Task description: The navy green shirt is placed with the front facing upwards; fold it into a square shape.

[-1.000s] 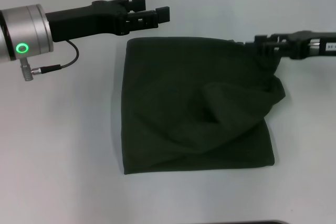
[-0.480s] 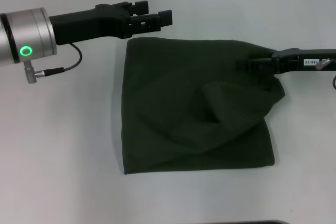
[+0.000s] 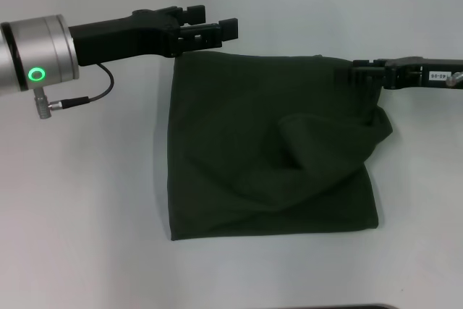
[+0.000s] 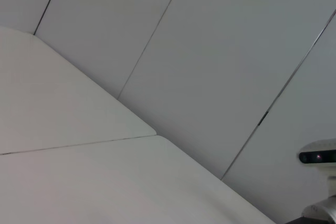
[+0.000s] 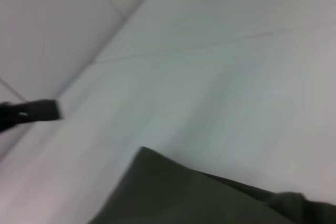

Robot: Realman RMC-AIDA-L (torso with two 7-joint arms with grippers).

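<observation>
Navy green shirt (image 3: 271, 150) folded to a rough square on a white table (image 3: 87, 200), plain side up, rumpled ridge near its right edge, left gripper (image 3: 213, 28) just beyond far left corner, right gripper (image 3: 346, 75) over far right corner.

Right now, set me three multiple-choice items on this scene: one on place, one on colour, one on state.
1. Where is the left gripper?
A. at the shirt's far left corner
B. on the near hem
C. off the table

2. What colour is the navy green shirt?
A. white
B. dark olive green
C. red

3. How does the shirt lie?
A. spread out with sleeves showing
B. rolled into a tube
C. folded to a rough square, rumpled near the right gripper

Answers: 1 A, it sits just above that corner; 2 B, plain against the pale table; 3 C, no sleeves show.
</observation>
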